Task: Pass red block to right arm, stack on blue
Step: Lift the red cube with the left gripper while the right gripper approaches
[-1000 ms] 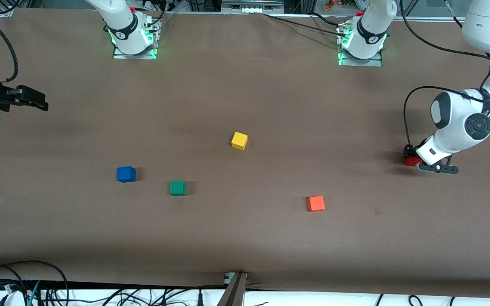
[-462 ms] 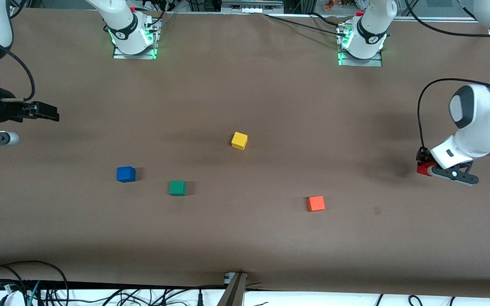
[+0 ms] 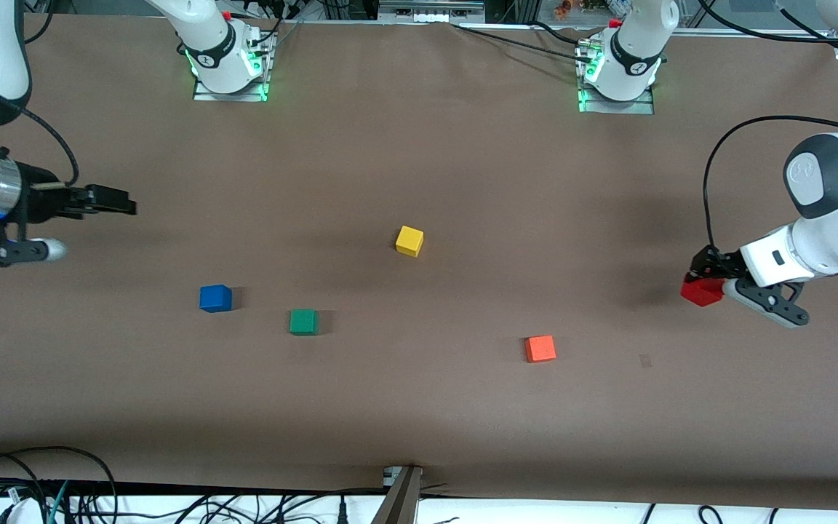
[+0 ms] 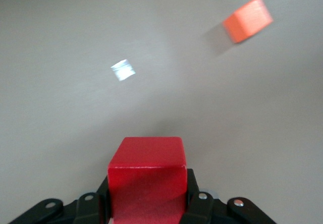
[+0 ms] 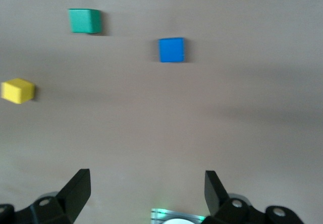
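My left gripper [image 3: 701,280] is shut on the red block [image 3: 703,291] and holds it well above the table at the left arm's end. In the left wrist view the red block [image 4: 146,181] fills the space between the black fingers [image 4: 199,206]. The blue cube [image 3: 215,298] sits on the table toward the right arm's end, beside the green cube [image 3: 303,321]. My right gripper [image 3: 126,208] is open and empty, in the air over the table near the right arm's end. The right wrist view shows its open jaws and the blue cube [image 5: 171,50].
A yellow cube [image 3: 409,240] sits mid-table, farther from the front camera than the green cube. An orange-red cube [image 3: 540,348] lies nearer the camera, between the green cube and the left gripper; it also shows in the left wrist view [image 4: 247,20]. Cables run along the table's front edge.
My left gripper has raised the red block off the table and turned it toward the table's middle. My right gripper has moved in from the table's end toward the middle.
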Robot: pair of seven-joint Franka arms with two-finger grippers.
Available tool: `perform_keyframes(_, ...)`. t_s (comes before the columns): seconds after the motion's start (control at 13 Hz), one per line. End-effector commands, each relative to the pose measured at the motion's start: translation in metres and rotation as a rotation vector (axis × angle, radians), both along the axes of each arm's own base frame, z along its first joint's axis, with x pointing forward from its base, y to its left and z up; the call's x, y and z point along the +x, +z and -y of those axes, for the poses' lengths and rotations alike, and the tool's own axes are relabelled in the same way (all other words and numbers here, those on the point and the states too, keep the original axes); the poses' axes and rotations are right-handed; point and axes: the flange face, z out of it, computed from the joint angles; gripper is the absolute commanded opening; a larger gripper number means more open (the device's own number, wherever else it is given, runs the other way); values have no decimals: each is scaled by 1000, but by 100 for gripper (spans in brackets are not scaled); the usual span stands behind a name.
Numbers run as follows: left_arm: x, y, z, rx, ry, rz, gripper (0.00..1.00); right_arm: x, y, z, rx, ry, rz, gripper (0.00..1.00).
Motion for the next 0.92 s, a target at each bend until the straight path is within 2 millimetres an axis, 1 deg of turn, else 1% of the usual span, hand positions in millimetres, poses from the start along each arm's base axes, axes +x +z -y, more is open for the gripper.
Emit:
perform_keyframes(0.0,3,10,17,-193,-96,39,18,15,-30,-20,163,-16,-53,100)
perform_keyframes(0.08,5,11,24,-271,-159,83,19,20,-42,-26,242,-37,-76,100)
perform_keyframes(0.15,5,6,38,-340,-228,118,18,24,-54,-34,303,-52,-101,100)
perform_keyframes(0.23,5,7,61,-414,-284,151,18,28,-69,-41,360,-68,-126,100)
perform_keyframes(0.38,4,2,86,-537,-300,178,21,38,-92,-57,535,-119,-172,100)
perform_keyframes(0.54,6,-1,122,-678,-313,229,21,46,-117,-73,674,-158,-218,100)
perform_keyframes(0.62,8,-8,143,-776,-305,252,19,48,-131,-87,741,-165,-244,100)
perform_keyframes(0.69,10,-7,161,-846,-302,302,19,50,-143,-101,821,-171,-262,100)
perform_keyframes(0.77,10,-4,178,-868,-318,354,25,52,-153,-114,901,-185,-277,100)
perform_keyframes(0.85,10,-10,193,-885,-318,380,28,52,-164,-126,953,-204,-297,100)
